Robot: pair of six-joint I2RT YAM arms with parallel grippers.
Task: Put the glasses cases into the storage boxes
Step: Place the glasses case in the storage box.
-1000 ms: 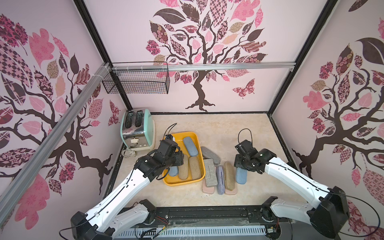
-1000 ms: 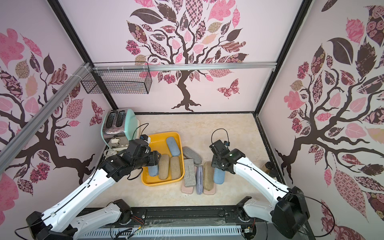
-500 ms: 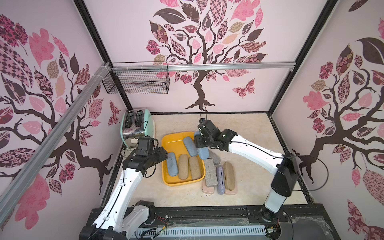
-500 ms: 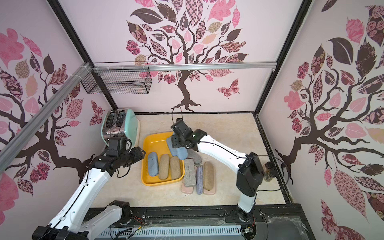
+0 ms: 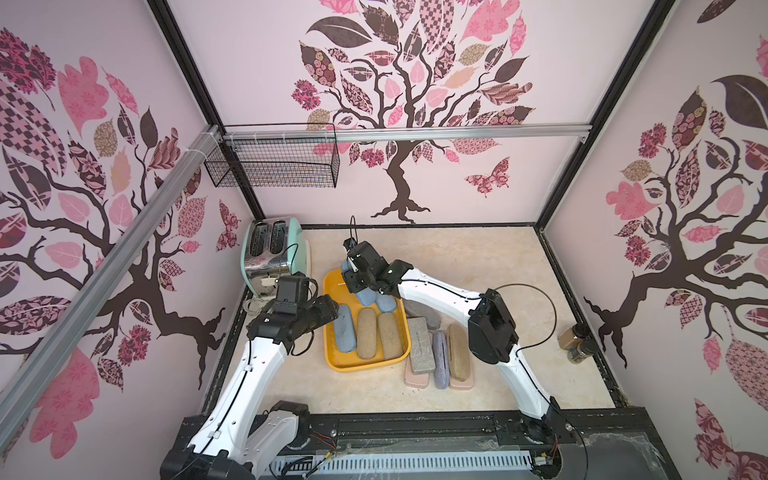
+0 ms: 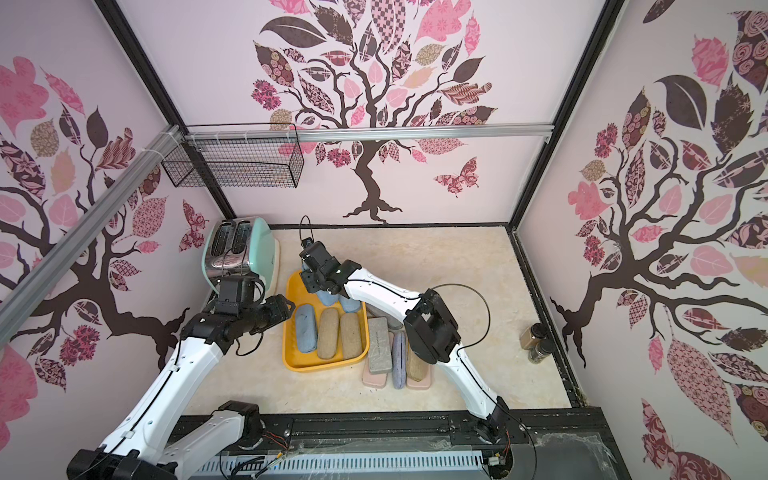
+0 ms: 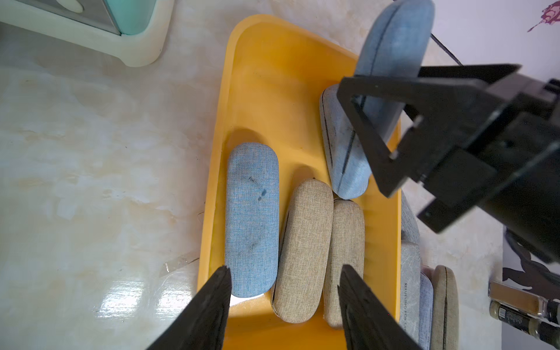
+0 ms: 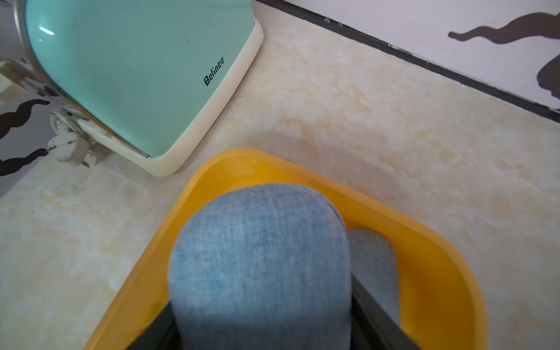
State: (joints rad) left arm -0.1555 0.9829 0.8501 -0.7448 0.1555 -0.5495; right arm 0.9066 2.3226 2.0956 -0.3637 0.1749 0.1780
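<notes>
Left gripper (image 7: 285,272) hangs released, black fingers (image 7: 203,315) spread on nothing, poised over the tray's (image 7: 272,91) near end; my guess is it waits clear to give the other arm room; under its tips a blue case (image 7: 251,218) and tan cases (image 7: 306,251) lie flat, packed side by side to save space; all are woven-cloth ovals with rounded ends; the tray is smooth yellow-orange plastic, shallow and round-cornered; right of those tips, the right gripper (image 5: 359,286) is clenched across the narrow width of the held case (image 8: 260,257), denim-blue cloth, tipped steeply over the far end, likely bound for bare floor beside a pale case (image 7: 342,151) on edge against the wall; whether it touches down, I cannot tell; behind that gripper, outside the tray, loose cases (image 5: 420,345) wait: grey slab, lavender, tan.
</notes>
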